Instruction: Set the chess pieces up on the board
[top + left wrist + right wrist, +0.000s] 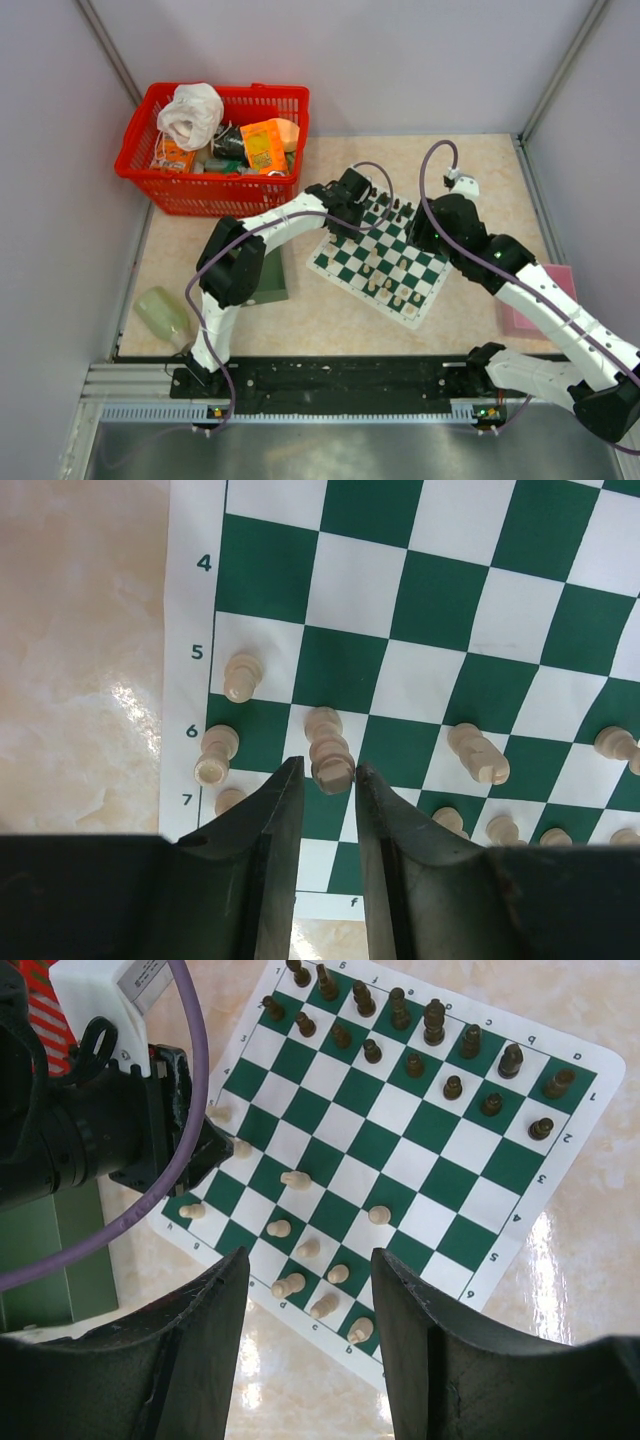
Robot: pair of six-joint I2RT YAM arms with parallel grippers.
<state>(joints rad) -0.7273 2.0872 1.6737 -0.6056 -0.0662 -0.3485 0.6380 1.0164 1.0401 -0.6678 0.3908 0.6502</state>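
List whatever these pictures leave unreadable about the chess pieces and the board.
- Left wrist: whether the left gripper already pinches the cream piece. The piece sits right at the tips of the jaws.
- Right wrist: the left arm covers one corner of the board.
- Top external: the chess pieces are too small to identify, and the basket contents are jumbled.
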